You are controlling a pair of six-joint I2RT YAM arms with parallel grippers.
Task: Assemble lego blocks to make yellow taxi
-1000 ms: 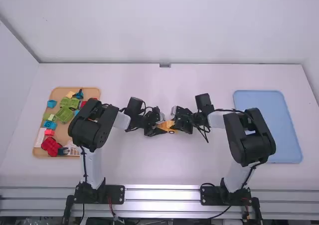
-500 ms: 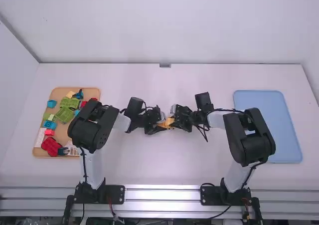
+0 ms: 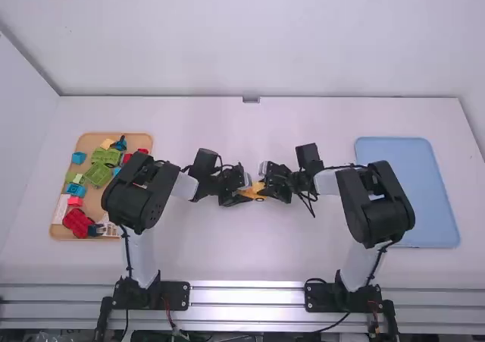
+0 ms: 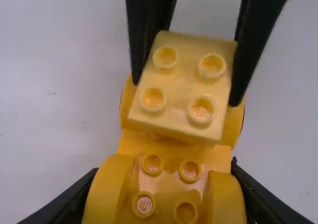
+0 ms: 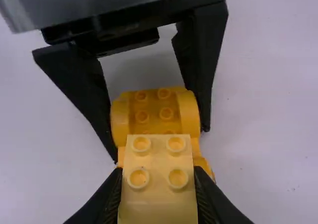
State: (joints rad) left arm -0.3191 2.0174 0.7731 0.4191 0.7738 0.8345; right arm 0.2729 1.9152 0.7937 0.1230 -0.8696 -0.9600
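Since the earlier frame, the right arm's elbow (image 3: 371,205) has shifted slightly toward the table's middle; the left arm (image 3: 140,194) shows only a slight change. Both grippers remain close together over the white table (image 3: 250,255), between the two trays.

Step in hand: joining of parts, by my reading. The left gripper (image 4: 161,184) is closed on the orange-yellow taxi base (image 4: 176,157), one finger on each side of its arched, studded section. The right gripper (image 5: 159,172) is narrowed on a pale yellow block (image 5: 158,174), a finger against each side, four studs facing up. The block lies over the base, just beside the arches, and sits at a slight angle to it in the left wrist view. Whether it is seated or only resting above cannot be told.

Next move: if the block is not seated, hold the base firm, square the block to the stud rows, then press straight down. Caution: pressing while skewed could leave one edge raised or twist the base in the left fingers. Release the block only once it is flush.

Remaining stock: red, green and blue pieces lie in the tan tray (image 3: 95,198) at the left. The blue tray (image 3: 430,198) stands at the right.
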